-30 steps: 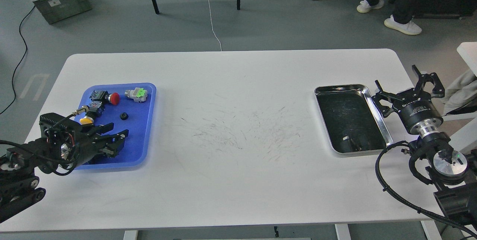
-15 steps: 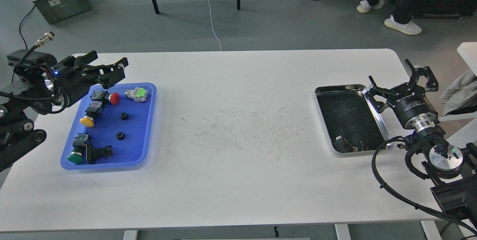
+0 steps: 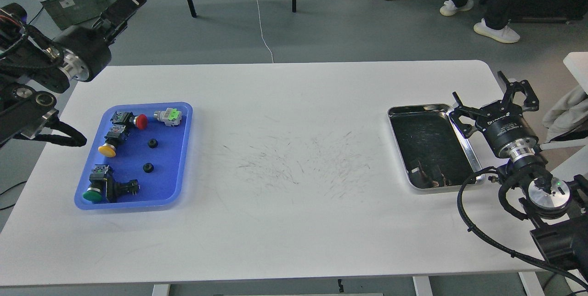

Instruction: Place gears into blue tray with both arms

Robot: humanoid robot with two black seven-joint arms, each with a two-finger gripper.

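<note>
White table (image 3: 285,222) fills most of the frame, grey floor behind it. At left sits the blue tray (image 3: 177,167). Both gears (image 3: 152,143) (image 3: 148,167) lie inside it, near its middle, one above the other, among coloured push-button switches (image 3: 131,120). In the upper left corner the left gripper (image 3: 124,6) hangs beyond the table edge; whether its fingers are apart or together cannot be told. At right, the right gripper (image 3: 494,103) has fingers spread apart, empty, just beside a steel tray (image 3: 464,142).
</note>
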